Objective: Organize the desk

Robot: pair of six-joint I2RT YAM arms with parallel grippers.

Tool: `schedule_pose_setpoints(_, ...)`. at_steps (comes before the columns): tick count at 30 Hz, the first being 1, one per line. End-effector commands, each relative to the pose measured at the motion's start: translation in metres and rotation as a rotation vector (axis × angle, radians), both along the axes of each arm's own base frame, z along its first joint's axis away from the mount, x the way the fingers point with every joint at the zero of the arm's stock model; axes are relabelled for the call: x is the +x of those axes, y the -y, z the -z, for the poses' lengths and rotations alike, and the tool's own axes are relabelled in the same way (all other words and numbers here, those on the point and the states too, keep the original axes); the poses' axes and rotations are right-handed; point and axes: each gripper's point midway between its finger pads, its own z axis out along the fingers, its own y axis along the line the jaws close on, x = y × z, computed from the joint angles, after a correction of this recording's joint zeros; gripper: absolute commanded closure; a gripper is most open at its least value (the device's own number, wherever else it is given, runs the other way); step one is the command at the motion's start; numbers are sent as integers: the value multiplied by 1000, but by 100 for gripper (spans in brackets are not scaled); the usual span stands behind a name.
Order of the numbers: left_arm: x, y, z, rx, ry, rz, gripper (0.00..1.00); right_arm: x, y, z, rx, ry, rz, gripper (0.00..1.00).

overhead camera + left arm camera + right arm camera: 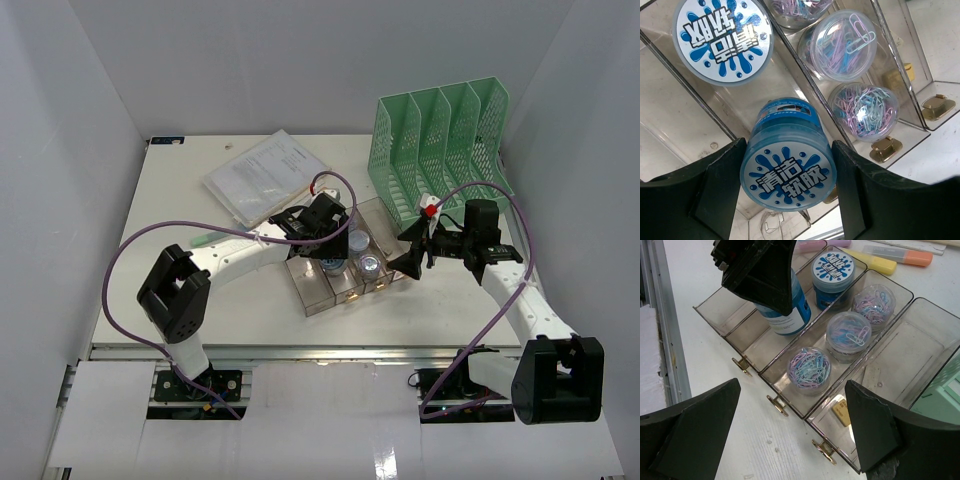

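One tilted blue jar (pixel 787 172) is clamped in the left gripper (pixel 788 150) in the tray (pixel 715 315); the right gripper (pixel 792 390) is held open. Released crooked, it could be toppled.

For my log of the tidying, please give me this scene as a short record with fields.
left jaws: closed on a blue jar at the tray
right jaws: open, empty, above the tray
tray contents: second blue jar, three clip tubs in the next compartment
desk: also papers, green rack
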Motion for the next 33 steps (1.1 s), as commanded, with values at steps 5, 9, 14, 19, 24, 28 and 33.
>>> schedule_pose_setpoints(5,-1,2,-15,-20,32,15,58,1,1,-1,-2,4,-2,9)
schedule_pose_setpoints(9,-1,7,-20,-30,35,41,28,1,1,0,-3,2,-3,9)
schedule_pose_setpoints(14,-1,13,-30,-51,59,92,13,0,1,0,-3,1,-5,9)
schedule_pose_setpoints(19,2,14,-45,-63,106,124,5,1,1,5,-8,-14,-2,9)
schedule_pose_setpoints(24,4,9,-60,-51,162,148,4,4,3,9,-23,-11,8,8)
schedule_pose_setpoints(28,13,-15,-91,-1,278,114,2,13,5,12,-51,-7,42,8)
schedule_pose_setpoints(33,25,-78,-122,87,419,41,2,48,5,11,-160,-44,100,2)
